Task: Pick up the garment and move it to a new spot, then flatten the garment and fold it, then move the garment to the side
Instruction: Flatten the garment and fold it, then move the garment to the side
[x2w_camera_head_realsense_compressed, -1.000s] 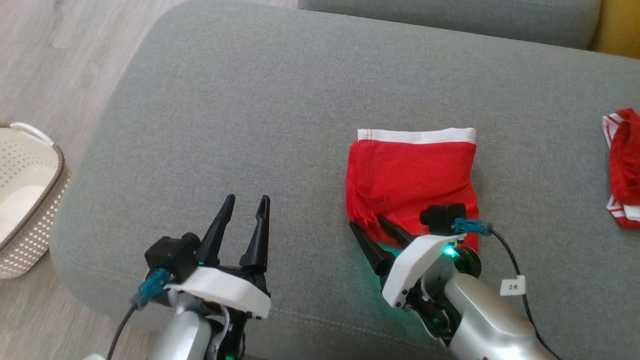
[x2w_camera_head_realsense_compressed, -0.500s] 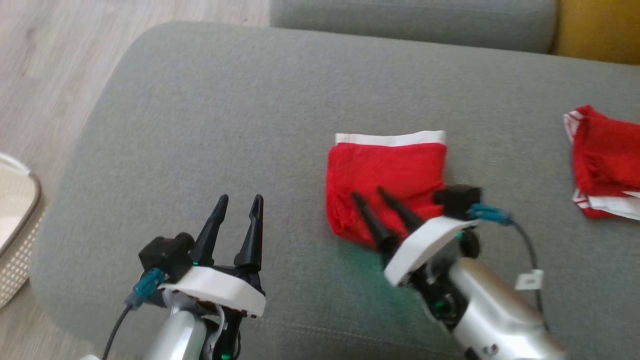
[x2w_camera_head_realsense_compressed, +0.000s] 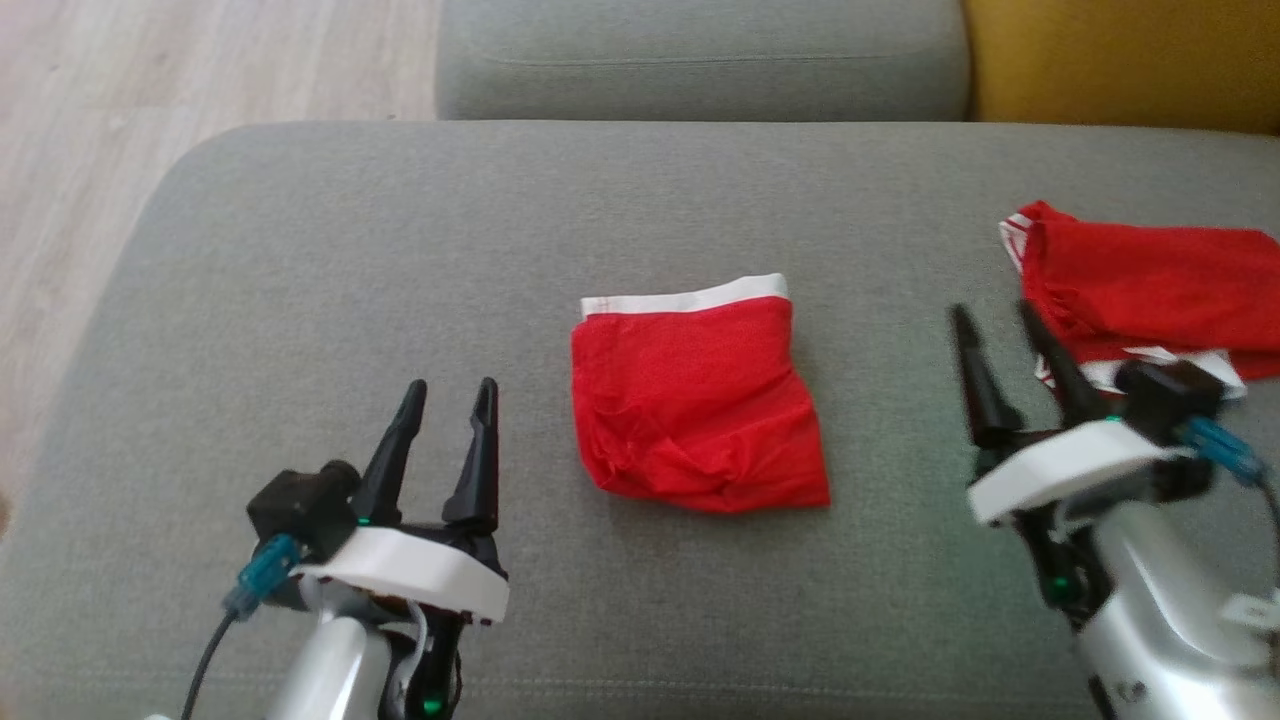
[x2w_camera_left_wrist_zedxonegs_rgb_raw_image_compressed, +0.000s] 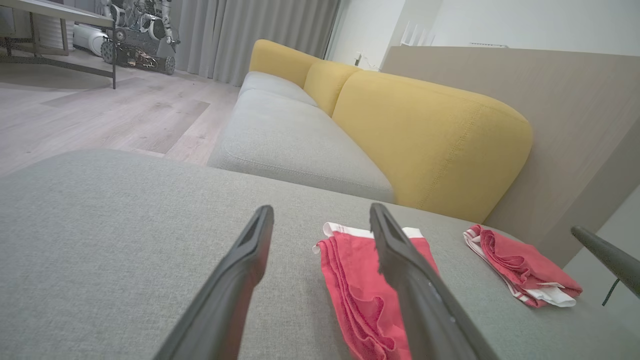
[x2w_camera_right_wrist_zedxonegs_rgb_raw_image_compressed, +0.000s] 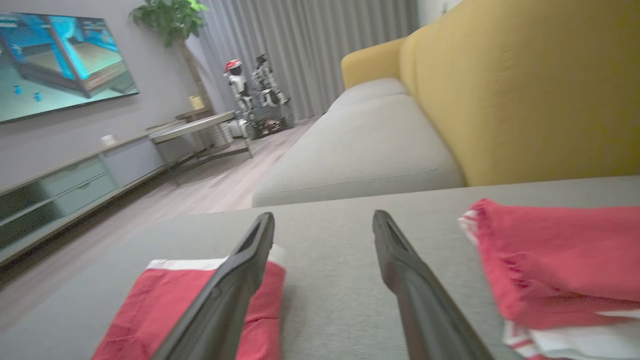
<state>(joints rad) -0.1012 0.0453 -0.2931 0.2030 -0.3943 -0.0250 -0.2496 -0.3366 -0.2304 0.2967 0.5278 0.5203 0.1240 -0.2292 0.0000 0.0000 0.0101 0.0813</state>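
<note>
Left tool (x2w_camera_head_realsense_compressed: 451, 385) sits lower left in the head view, fingers spread wide with nothing between them, over the bare grey sofa cushion (x2w_camera_head_realsense_compressed: 330, 250). It touches no garment. Right tool (x2w_camera_head_realsense_compressed: 994, 310) is lower right, also spread wide and empty, tips pointing up the frame. Its outer finger overlaps the lower left edge of a second red garment (x2w_camera_head_realsense_compressed: 1150, 285) at the right edge; contact cannot be told.

The garment (x2w_camera_head_realsense_compressed: 695, 410) is red with a white waistband, folded to a rough square, and lies flat on the cushion at frame centre. The band is along its top edge and the bottom edge is rumpled. It lies between the two tools, apart from both.

In the left wrist view the garment shows low centre, partly behind one finger. In the right wrist view it is bottom left behind a finger, with the second garment at right.

Yellow backrest (x2w_camera_head_realsense_compressed: 1120, 60) is upper right, wood floor (x2w_camera_head_realsense_compressed: 150, 80) upper left.
</note>
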